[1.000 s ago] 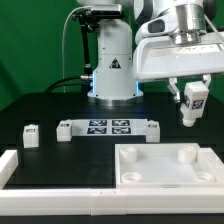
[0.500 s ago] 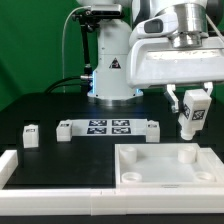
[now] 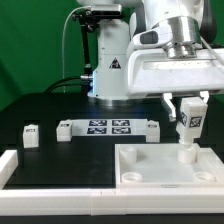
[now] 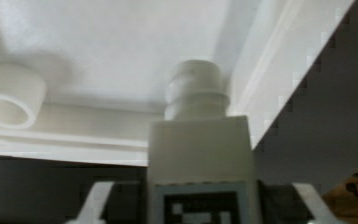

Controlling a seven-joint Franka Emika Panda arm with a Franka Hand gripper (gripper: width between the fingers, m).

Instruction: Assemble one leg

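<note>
My gripper (image 3: 188,110) is shut on a leg (image 3: 188,125), a stubby white block with a black-and-white tag. It holds the leg upright, its lower end just above the far right corner of the large white tabletop (image 3: 160,176). In the wrist view the leg (image 4: 201,140) stands between my fingers (image 4: 105,205), its round tip pointing at the tabletop's inner corner (image 4: 140,60). A round socket (image 4: 9,96) shows beside it. A second leg (image 3: 30,134) stands on the black table at the exterior view's left.
The marker board (image 3: 108,128) lies on the black table behind the tabletop. A white L-shaped rail (image 3: 30,180) runs along the front and left edge. The robot base (image 3: 112,70) stands at the back.
My gripper has carried the leg forward, from above the table to above the tabletop's far right corner.
</note>
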